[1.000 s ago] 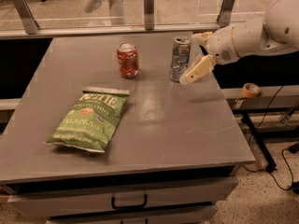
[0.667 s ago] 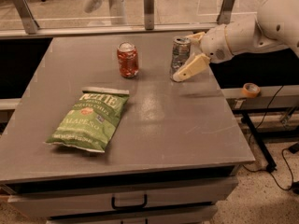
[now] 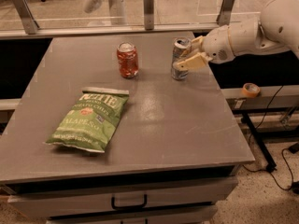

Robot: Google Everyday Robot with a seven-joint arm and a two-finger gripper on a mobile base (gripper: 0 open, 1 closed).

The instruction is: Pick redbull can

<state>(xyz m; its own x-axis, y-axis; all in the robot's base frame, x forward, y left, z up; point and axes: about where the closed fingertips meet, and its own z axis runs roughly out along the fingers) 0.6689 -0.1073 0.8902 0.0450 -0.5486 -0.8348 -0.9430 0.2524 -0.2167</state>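
- The redbull can [image 3: 179, 59] is stood upright toward the far right of the table [image 3: 187, 125], close to its right edge, so it can be reached from that side without anything being crossed.
- The gripper [image 3: 187, 54] is held level at the can's height, on the can's right side. It is seen spread, with one finger [image 3: 190, 62] laid across the can's near side and the other set behind its upper rim (the can is thus straddled, though a firm pinch is not shown).
- The can's base is judged to be resting on the table, so the lift is taken as not yet made. Closing on the can is judged to be the step in hand.
- The red-orange can [image 3: 127, 59] is stood to the left in roughly the same row, far enough away that it is unlikely to be knocked by the arm.
- The chip bag [image 3: 89, 120] is laid flat toward the near left, well apart from both cans and out of the approach path.
- Two cans are counted, one slim and silver, one red-orange.
- One green chip bag is counted, and one gripper on one white arm [image 3: 243, 34].
- One roll of tape [image 3: 251, 89] is seen on the ledge off the table's right side.
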